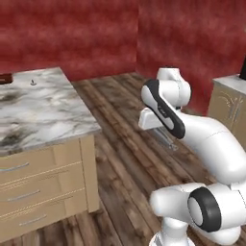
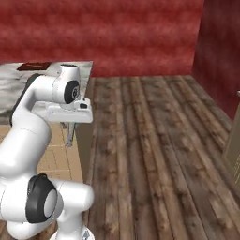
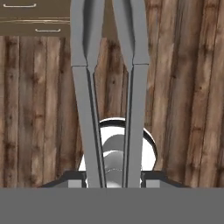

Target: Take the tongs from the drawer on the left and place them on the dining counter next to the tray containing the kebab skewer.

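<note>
Wood floor under the pincer [image 3: 113,177]; it's clamped on the tongs [image 3: 109,87], which hang below it; dining counter [image 1: 43,108] well off to its side; long arms could clip that edge, twisting loose.

The arm is folded at the elbow, with the hand pointing down. The gripper [image 3: 111,181] is closed on the tongs [image 3: 109,96], which hang below it.

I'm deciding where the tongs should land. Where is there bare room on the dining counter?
The dining counter is mostly bare marble, from its near edge back to the tray in its far corner. A small dark object sits near the back. Nothing looks crowded.
</note>
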Tool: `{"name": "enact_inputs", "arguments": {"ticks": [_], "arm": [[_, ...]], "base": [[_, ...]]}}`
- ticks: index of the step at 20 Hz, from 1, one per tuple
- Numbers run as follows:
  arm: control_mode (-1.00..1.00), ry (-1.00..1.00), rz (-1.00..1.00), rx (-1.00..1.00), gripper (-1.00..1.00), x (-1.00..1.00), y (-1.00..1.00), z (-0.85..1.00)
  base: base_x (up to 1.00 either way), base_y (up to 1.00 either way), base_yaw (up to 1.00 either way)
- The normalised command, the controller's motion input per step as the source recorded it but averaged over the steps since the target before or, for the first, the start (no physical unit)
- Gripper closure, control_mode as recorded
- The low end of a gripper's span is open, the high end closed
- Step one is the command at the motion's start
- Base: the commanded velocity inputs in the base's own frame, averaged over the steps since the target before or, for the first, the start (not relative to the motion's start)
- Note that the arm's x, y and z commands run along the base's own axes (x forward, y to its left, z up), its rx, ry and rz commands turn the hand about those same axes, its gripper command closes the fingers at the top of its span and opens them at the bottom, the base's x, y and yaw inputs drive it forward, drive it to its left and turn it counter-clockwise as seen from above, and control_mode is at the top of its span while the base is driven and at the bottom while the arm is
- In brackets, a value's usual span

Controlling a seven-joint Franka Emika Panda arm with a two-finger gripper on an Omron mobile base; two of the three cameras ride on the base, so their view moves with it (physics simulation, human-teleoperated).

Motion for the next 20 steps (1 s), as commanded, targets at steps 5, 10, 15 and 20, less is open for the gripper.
{"name": "enact_inputs", "arguments": {"ticks": [5, 10, 15, 20], "arm": [[1.00, 0.00, 0.00, 0.00, 1.00, 0.00, 0.00, 0.00], [1.00, 0.00, 0.00, 0.00, 1.00, 0.00, 0.00, 0.00], [1.00, 0.00, 0.00, 0.00, 1.00, 0.00, 0.00, 0.00], [1.00, 0.00, 0.00, 0.00, 1.00, 0.00, 0.00, 0.00]], "base": [[0.86, -0.93, 0.01], [1.00, -0.97, 0.02], [1.00, -0.73, 0.37], [0.87, -0.70, 0.58]]}}
